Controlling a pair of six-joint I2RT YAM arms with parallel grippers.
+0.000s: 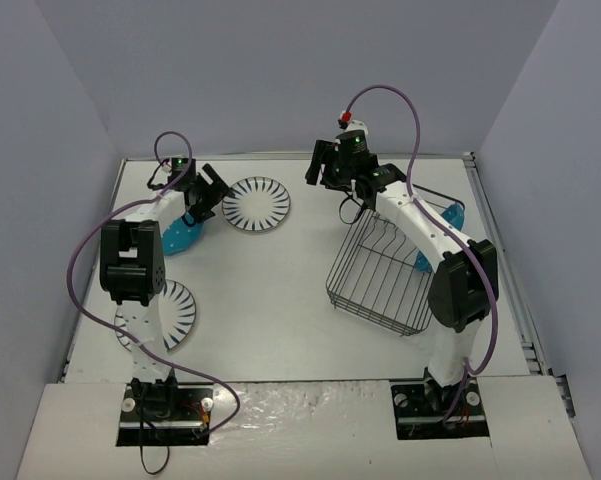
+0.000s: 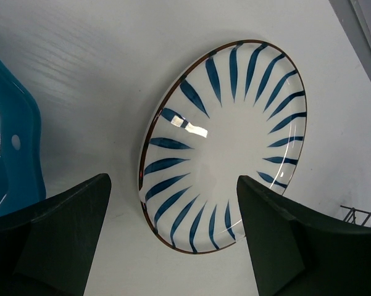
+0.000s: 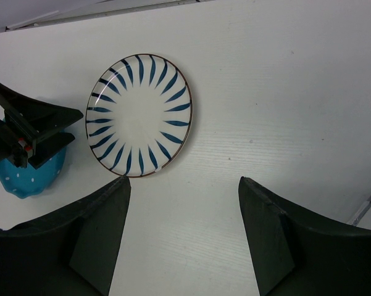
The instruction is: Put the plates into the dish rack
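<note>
left hand (image 2: 173,179) wide open, empty, angled at striped plate (image 2: 225,145) rim, likely to pinch it | right hand (image 3: 184,180) open, empty (same plate in sight) | rack (image 1: 380,275) near right arm

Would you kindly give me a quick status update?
Open and empty: left pincer, right pincer. Flat on table between them: far striped plate. Nothing blocking it.

2 striped plates (image 1: 256,204), 2 teal dotted plates (image 1: 180,238), 1 blk wire dish rack (image 1: 380,280), 2 robot arms (image 1: 135,262)

dish rack (image 1: 380,272): right | far plate (image 1: 256,204): back, left of dish rack | near plate (image 1: 180,305): front left
</note>
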